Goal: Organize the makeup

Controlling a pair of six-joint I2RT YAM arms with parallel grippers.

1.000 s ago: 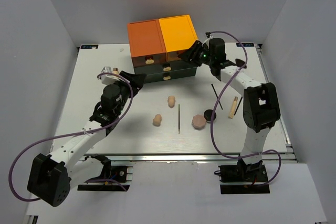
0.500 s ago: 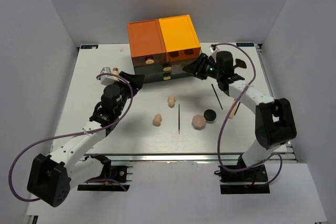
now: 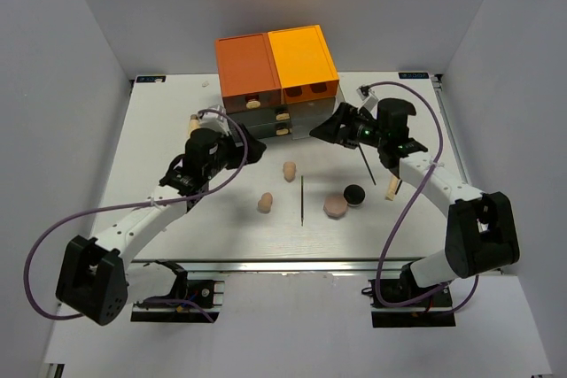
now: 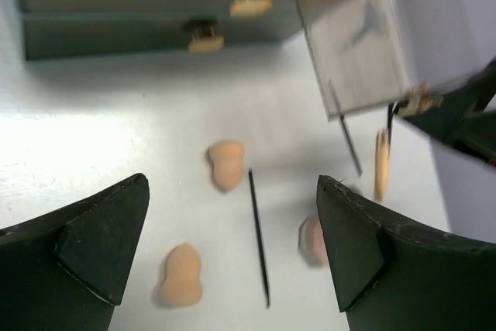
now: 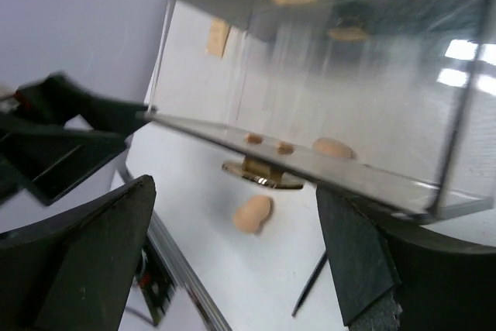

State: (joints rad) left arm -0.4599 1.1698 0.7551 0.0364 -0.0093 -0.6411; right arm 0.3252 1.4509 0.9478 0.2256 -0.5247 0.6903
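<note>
Two peach sponges (image 3: pixel 289 170) (image 3: pixel 265 203), a thin black stick (image 3: pixel 302 199), the pink puff (image 3: pixel 335 207), the black jar (image 3: pixel 354 194), a second black stick (image 3: pixel 365 161) and a beige tube (image 3: pixel 392 185) lie on the white table. My left gripper (image 3: pixel 252 150) is open and empty, hovering behind the sponges (image 4: pixel 225 164) (image 4: pixel 182 284). My right gripper (image 3: pixel 326 130) is open at the front of a pulled-out clear drawer (image 5: pixel 349 106). Its jaws stand either side of the gold knob (image 5: pixel 262 172) without closing on it.
The orange-and-dark drawer box (image 3: pixel 276 64) stands at the back middle, with dark knobbed drawers (image 4: pixel 155 25) below. A small beige item (image 3: pixel 193 119) lies at the back left. Grey walls enclose the table on three sides.
My left gripper has swung right toward the sponges. My right gripper has moved from the box's upper right corner down and nearer, to the drawer front.
</note>
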